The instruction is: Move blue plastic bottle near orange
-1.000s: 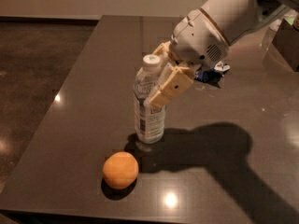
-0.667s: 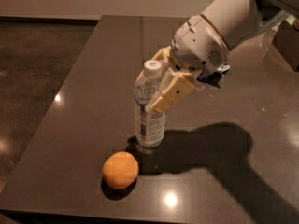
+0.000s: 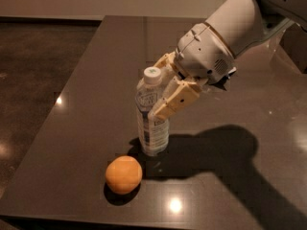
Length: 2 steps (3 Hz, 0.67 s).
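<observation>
The blue plastic bottle point(image 3: 152, 123) is a clear bluish bottle with a white cap and a white-and-blue label. It stands upright on the dark table point(image 3: 86, 80), near the front edge. The orange point(image 3: 123, 175) lies just in front of it and slightly to the left, a small gap away. My gripper point(image 3: 160, 87) reaches in from the upper right. Its tan fingers point(image 3: 175, 99) are open around the bottle's upper part, one in front and one behind the neck.
My white arm point(image 3: 225, 37) spans the upper right and casts a large shadow point(image 3: 225, 162) on the table to the right of the bottle. The table's left edge point(image 3: 53, 128) and front edge are close to the orange. Dark floor lies to the left.
The bottle, between my open fingers, has moved toward the front of the table, closer to the orange. The orange has not moved.
</observation>
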Tool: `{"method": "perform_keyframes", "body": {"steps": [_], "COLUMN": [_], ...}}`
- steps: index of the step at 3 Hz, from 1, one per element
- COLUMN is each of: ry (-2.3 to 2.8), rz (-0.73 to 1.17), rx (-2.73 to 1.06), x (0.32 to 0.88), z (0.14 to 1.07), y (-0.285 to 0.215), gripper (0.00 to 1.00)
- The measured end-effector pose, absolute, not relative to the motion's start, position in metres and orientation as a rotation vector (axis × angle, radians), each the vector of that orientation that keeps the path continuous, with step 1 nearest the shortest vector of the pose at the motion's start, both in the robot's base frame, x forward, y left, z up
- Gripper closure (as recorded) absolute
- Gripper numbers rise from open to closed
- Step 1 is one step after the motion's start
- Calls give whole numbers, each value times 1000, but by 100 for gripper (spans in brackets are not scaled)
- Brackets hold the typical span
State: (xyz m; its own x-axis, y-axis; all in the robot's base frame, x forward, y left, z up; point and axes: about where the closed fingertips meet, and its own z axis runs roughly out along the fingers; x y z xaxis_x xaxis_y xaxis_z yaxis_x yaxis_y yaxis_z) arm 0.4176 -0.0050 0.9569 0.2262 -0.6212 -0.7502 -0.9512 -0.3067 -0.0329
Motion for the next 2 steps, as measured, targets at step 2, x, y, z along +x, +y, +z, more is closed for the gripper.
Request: {"method": "perform_keyframes", "body": {"steps": [2], "ry": [1439], "rz": [873], "rx": [-2009], "x": [418], "z": [958], "y": [-3], "gripper": [0]}}
